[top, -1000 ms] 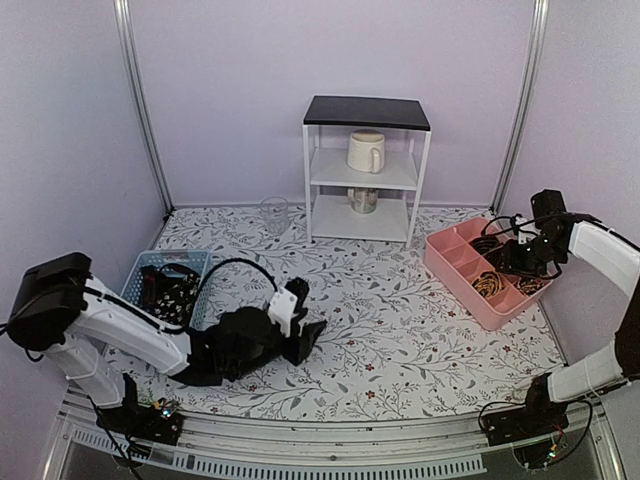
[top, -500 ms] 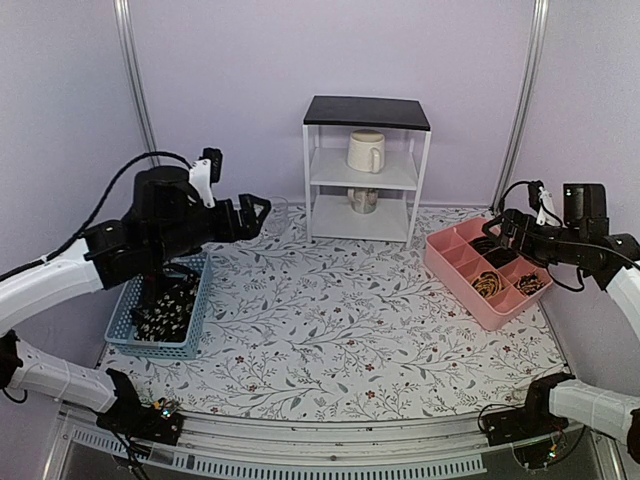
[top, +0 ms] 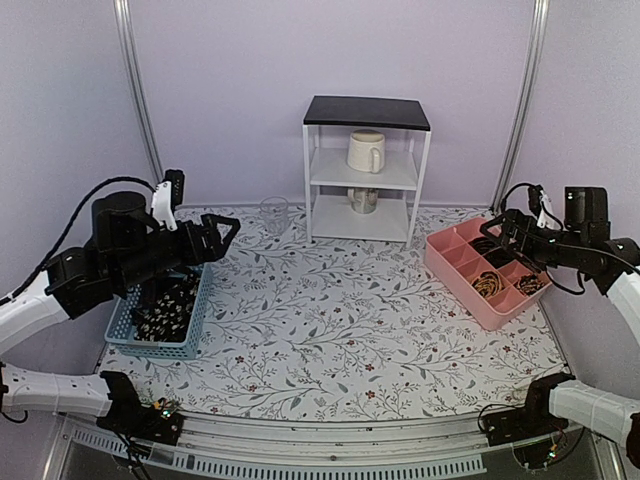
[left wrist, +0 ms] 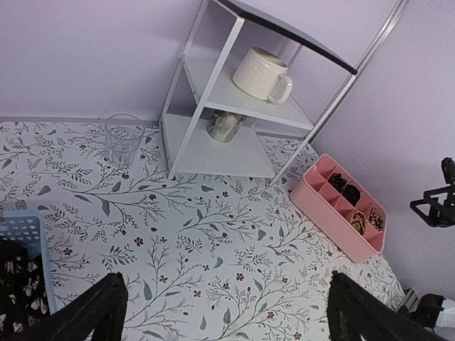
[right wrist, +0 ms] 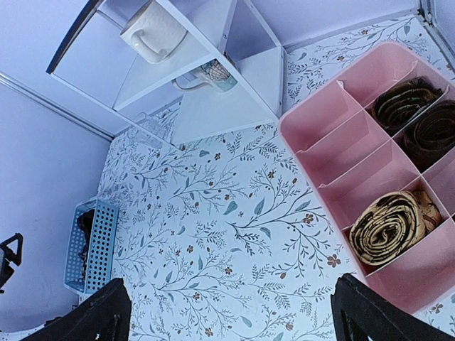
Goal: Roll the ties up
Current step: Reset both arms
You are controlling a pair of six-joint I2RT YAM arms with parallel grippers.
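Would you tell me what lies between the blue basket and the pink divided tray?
Only bare floral tablecloth separates basket and tray, as the top view shows.

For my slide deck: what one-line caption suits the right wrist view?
Open right pincer overlooks a pink tray holding rolled ties, white shelf with a mug beyond.

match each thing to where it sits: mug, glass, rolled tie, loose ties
Things:
1. cream mug
2. clear glass
3. rolled tan tie
4. black speckled ties

Places:
A. in the blue basket
B. in a compartment of the pink tray
C. on the table, beside the white rack
D. on the rack's middle shelf

Pairs: 1-D, 2-C, 3-B, 4-A
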